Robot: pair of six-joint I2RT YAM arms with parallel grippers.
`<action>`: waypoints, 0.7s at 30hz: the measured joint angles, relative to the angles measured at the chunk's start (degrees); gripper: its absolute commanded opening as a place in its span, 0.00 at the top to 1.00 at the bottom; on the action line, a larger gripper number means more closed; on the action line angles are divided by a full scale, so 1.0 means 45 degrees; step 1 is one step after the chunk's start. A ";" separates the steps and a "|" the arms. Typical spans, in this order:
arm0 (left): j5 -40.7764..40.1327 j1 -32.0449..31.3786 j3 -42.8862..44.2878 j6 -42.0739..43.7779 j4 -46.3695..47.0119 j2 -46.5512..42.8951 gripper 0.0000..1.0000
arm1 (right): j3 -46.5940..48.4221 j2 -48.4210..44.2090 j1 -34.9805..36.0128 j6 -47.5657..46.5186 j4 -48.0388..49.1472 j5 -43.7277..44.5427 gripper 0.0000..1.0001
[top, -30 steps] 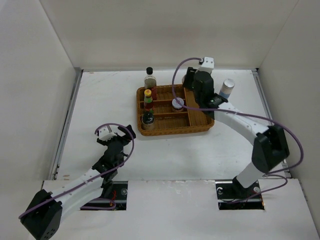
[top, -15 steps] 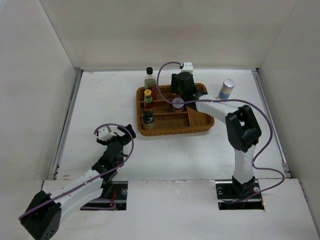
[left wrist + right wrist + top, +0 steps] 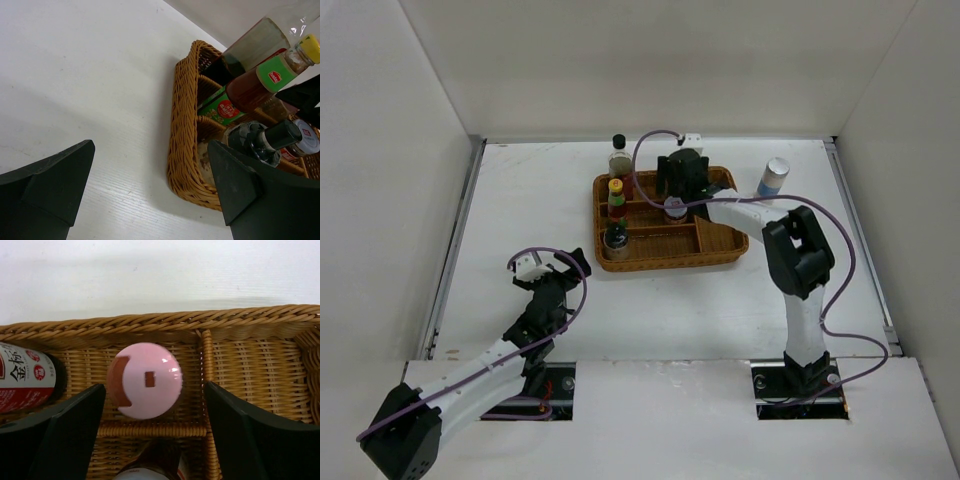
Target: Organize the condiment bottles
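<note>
Tray (image 3: 150, 320): pink-lidded jar (image 3: 150, 360) between wide right claw (image 3: 154, 388), red-labelled bottle (image 3: 25, 377) alongside; left claw (image 3: 150, 145) wide.

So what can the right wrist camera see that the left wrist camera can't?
Only the right wrist camera looks straight down on the pink-lidded jar. Only the left wrist camera shows the red yellow-capped sauce bottle and the dark squat bottle. Both show the brown wicker tray.
</note>
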 measured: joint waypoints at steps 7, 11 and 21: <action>0.0005 0.0005 0.0000 0.0000 0.0019 -0.0010 0.00 | -0.1044 -0.1554 -0.0272 -0.0058 -0.0005 -0.0364 0.03; 0.0005 0.0000 0.0000 0.0000 0.0039 0.0005 0.00 | -0.2127 -0.4095 -0.0826 -0.0078 0.0364 -0.0471 0.00; 0.0000 -0.0010 0.0000 0.0000 0.0063 0.0277 0.00 | -0.3895 -0.6232 -0.5683 -0.0359 0.1205 0.1870 0.00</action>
